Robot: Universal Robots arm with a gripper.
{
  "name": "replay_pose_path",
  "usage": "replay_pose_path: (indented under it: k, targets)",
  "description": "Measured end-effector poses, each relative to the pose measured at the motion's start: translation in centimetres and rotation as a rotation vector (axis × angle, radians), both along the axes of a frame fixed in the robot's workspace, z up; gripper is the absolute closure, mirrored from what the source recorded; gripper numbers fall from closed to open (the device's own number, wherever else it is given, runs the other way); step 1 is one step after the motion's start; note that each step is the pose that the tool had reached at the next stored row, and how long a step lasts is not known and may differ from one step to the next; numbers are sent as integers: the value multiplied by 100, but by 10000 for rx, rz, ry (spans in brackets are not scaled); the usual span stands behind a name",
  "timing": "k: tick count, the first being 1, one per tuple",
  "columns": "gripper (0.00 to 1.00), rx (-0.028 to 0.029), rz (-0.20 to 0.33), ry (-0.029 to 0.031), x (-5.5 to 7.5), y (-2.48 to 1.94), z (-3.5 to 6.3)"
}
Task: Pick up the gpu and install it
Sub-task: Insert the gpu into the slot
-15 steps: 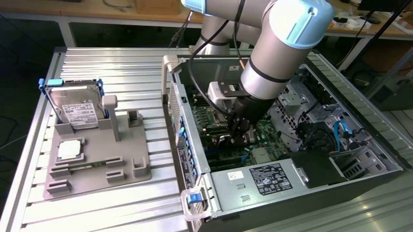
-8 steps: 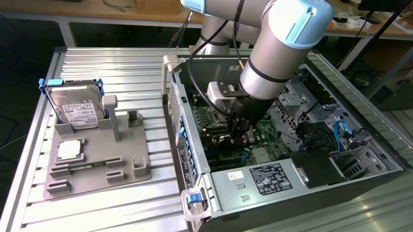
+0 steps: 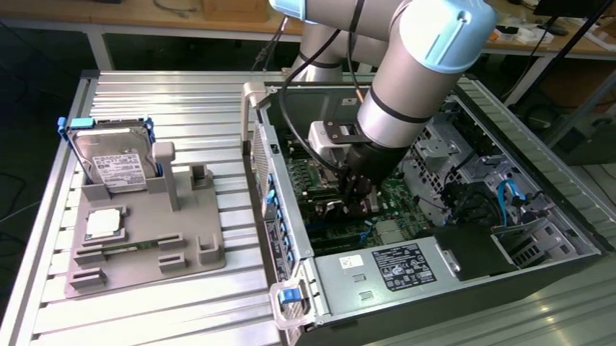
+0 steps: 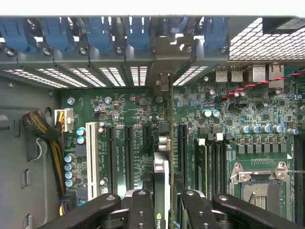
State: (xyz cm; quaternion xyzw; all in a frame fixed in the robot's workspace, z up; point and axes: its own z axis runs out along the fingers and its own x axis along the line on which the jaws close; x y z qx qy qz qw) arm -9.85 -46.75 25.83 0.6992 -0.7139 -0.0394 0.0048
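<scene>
- While the gripper [image 4: 164, 202] reached down into the open computer case [image 3: 288, 241], its black fingers [image 4: 142, 210] were clamped on the gpu [image 4: 162, 169], one on each flat face.
- The card was held on edge, so its thin side faced the wrist camera. That hold probably kept its lower edge in line with the long expansion slots [image 4: 128, 152] on the motherboard [image 4: 238, 109].
- It stood between two of those slots, and its bracket end pointed at the rear wall's slot openings under the blue clips [image 4: 97, 33]. That matches how a card has to sit for its bracket to meet the back panel.
- Whether the card was pressed fully home could not be told.
- The case also held a braided cable bundle [image 4: 40, 129], the processor socket [image 4: 259, 186] and the power supply [image 3: 405, 263].
- Outside the case, on the exterior view's left, the grey holder [image 3: 154, 252] carried the hard drive [image 3: 111, 162], propped upright, and the processor chip [image 3: 104, 223], lying flat, both well apart from the arm.
</scene>
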Motion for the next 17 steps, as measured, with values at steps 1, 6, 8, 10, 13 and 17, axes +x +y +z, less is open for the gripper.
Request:
replay_pose_path:
  k: [1, 6, 8, 10, 13, 17]
  targets:
    - [73, 14, -1, -2, 0, 0, 0]
    - [73, 33, -1, -3, 1, 0, -2]
    - [73, 32, -1, -2, 1, 0, -1]
    - [73, 32, -1, -2, 0, 0, -1]
    - [73, 32, -1, -3, 1, 0, -2]
    - [73, 32, -1, -2, 1, 0, -1]
